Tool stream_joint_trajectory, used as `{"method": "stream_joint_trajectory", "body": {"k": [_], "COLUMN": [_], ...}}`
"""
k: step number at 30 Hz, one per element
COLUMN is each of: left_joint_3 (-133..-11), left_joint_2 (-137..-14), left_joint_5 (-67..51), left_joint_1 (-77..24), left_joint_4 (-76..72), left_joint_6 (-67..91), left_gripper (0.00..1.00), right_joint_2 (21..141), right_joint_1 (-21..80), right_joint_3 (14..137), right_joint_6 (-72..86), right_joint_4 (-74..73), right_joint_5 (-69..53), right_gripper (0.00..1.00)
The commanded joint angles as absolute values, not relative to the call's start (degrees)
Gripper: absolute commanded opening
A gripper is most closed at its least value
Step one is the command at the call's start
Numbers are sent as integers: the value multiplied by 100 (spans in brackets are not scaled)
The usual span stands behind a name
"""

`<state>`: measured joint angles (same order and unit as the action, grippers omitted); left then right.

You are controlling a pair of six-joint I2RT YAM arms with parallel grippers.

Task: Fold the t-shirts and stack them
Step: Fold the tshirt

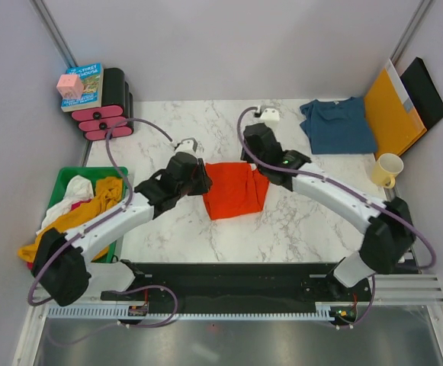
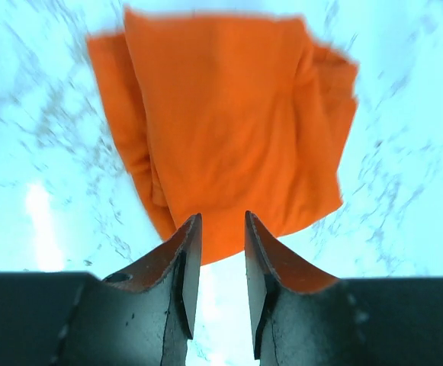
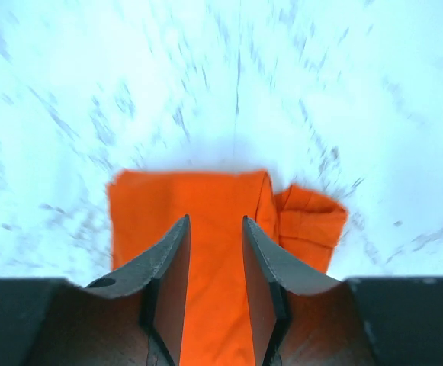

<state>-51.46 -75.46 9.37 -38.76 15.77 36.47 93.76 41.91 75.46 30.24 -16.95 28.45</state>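
The left gripper (image 2: 222, 216) has its jaws parted and empty; the folded orange-red t-shirt (image 2: 229, 145) lies flat on the table (image 2: 412, 191) just ahead of their tips. The right gripper (image 3: 215, 219) is likewise released, and the shirt's cloth shows in the gap between its jaws.

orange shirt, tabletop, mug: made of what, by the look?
Orange shirt: soft matte fabric, likely cotton; folds limply with creases.
Tabletop: white with grey veining, smooth; marble or marble-print laminate.
Mug: pale yellow, probably ceramic; too small to confirm.
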Motion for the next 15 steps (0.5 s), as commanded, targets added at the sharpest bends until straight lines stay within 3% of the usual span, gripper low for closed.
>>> {"method": "stream_joint_trajectory", "body": {"k": [1,5,7,11,15], "left_joint_3": [-5168,-4879,-4318,-3333,-2884], "left_joint_2": [-6707,-6180,-5741,-5046,-5123], "left_joint_5": [2026,3145,3295,3840,4087], "left_joint_1": [-3894,-3815,-3718,-3621,-3157], "left_joint_4": [1731,1776,982,-137,-834], "left_joint_6": [3191,2761,2149,1303,485], "left_gripper": [36,38,41,57,64], "right_joint_2": [8140,7367,7050,6444,5173], "right_joint_1": [4289,4342,4351,4377,4421], "right_joint_3": [7131,6251,5830,5318,4502], "right_joint_6": [2734,2409,2110,1846,1556], "right_joint_4": [-1986,-2135,-2180,-2241,-1461], "right_joint_5": [3506,4033,4296,4640,4299], "right_gripper": [41,41,43,45,58]}}
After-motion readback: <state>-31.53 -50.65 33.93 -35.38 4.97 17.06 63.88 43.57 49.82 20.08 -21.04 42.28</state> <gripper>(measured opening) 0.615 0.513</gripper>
